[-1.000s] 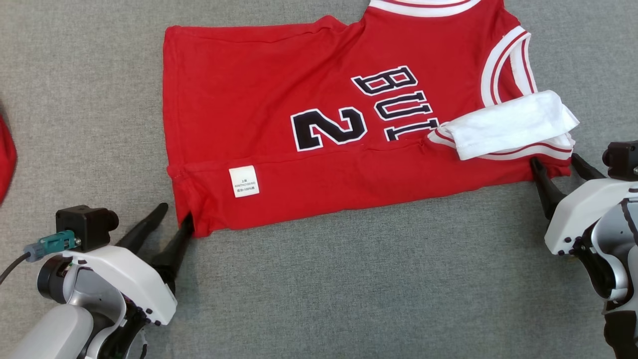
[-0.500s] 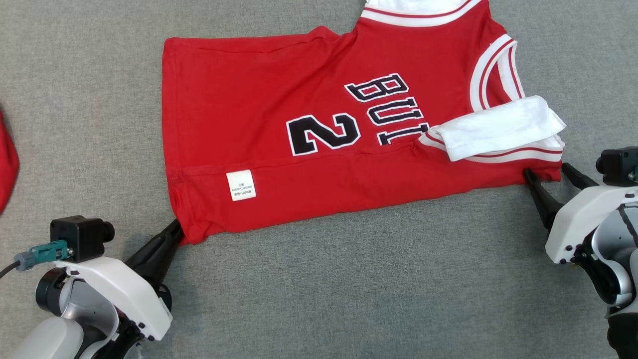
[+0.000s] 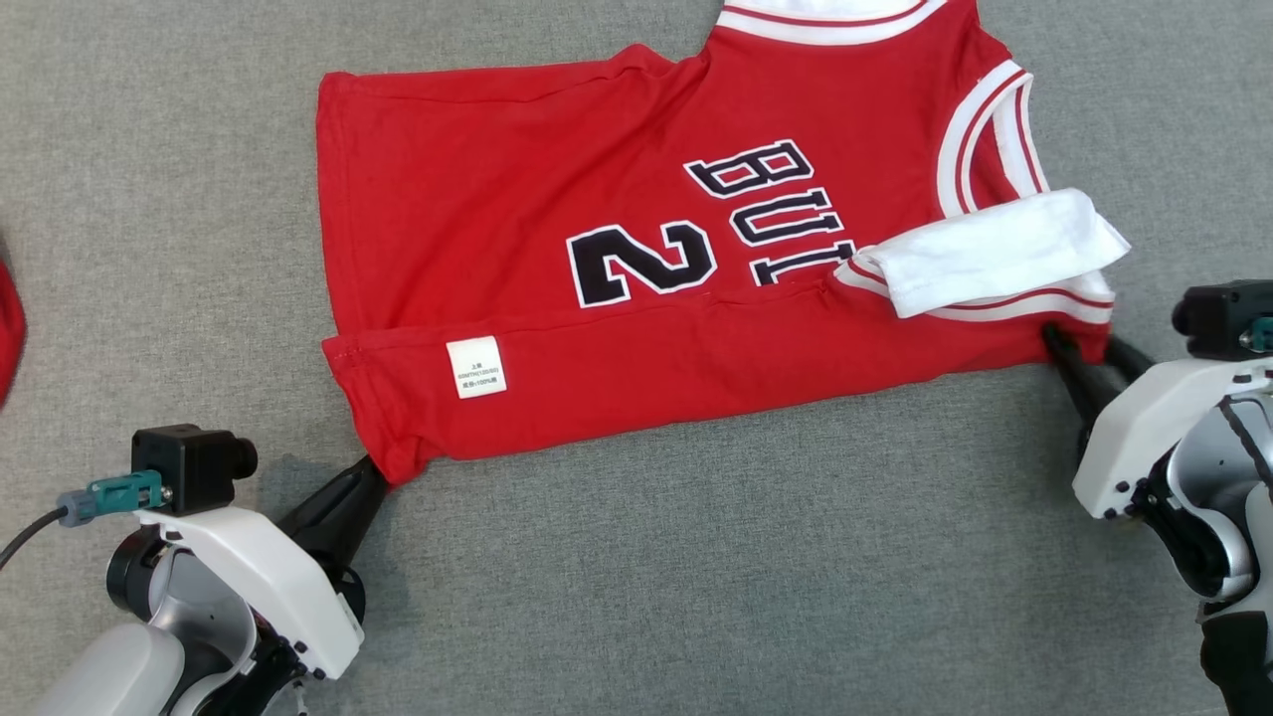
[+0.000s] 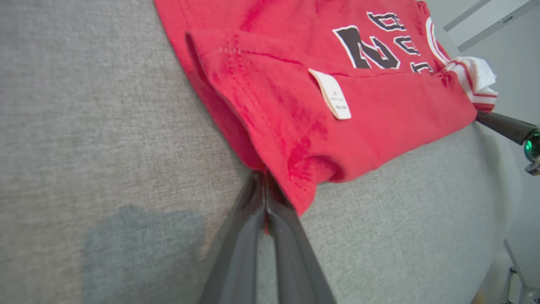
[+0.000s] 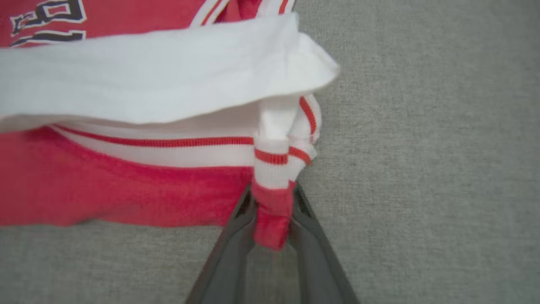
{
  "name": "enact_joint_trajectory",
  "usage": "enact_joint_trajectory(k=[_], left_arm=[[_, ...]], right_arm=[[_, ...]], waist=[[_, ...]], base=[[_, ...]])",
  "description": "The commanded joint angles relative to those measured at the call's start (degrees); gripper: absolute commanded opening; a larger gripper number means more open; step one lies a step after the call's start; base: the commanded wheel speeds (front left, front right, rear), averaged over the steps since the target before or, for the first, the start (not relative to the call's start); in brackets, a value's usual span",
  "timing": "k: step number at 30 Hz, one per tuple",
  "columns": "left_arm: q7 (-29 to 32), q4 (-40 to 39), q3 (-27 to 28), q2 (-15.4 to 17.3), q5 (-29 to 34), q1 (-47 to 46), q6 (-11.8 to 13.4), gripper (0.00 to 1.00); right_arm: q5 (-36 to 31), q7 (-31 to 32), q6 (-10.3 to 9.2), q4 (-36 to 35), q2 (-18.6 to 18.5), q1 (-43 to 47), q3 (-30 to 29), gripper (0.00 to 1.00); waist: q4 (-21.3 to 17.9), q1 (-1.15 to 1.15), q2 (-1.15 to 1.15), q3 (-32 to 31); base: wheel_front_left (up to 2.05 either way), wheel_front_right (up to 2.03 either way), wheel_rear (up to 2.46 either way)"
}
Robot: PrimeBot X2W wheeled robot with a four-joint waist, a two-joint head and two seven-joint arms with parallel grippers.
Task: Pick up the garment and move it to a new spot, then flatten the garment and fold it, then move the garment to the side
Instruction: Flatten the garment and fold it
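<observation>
The garment (image 3: 597, 179) is a red jersey with black "2" and lettering, lying flat on the grey surface with its near edge folded over. White fabric (image 3: 995, 254) and striped trim sit at its right end. My left gripper (image 3: 373, 469) is shut on the near-left corner, and in the left wrist view its fingertips (image 4: 263, 179) pinch the red hem (image 4: 295, 177). My right gripper (image 3: 1086, 348) holds the near-right corner. In the right wrist view its fingers (image 5: 247, 211) press both sides of a bunched red tip (image 5: 272, 219).
Grey cloth surface (image 3: 696, 577) stretches in front of the jersey and to both sides. Another red item (image 3: 8, 338) peeks in at the left edge. A white label (image 3: 475, 367) lies on the folded strip. The surface's edge (image 4: 512, 202) shows at the right of the left wrist view.
My left gripper went from open around the near-left corner to shut on it. My right gripper's fingers narrowed onto the near-right corner. The head view shifted slightly.
</observation>
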Motion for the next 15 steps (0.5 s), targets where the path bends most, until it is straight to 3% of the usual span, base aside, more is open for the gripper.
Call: enact_joint_trajectory(k=[1,8,15], left_arm=[[0.2,0.7,0.0,-0.2,-0.8,-0.6,-0.7,0.0],[2.8,-0.6,2.0,3.4,-6.8,2.3,-5.2,0.0],[4.0,-4.9,3.3,7.6,-9.8,7.7,-5.5,0.0]], right_arm=[[0.7,1.1,0.01,1.2,-0.2,0.7,0.8,0.0],[6.7,3.4,0.0,-3.9,-5.2,2.7,0.1,0.0],[11.4,9.1,0.0,-12.4,-10.3,9.1,-0.7,0.0]], waist=[[-0.1,0.0,0.0,-0.1],[-0.2,0.0,0.0,-2.5],[-0.3,0.0,0.0,-4.2]], base=[[0.0,0.0,0.0],[0.0,0.0,0.0],[0.0,0.0,0.0]])
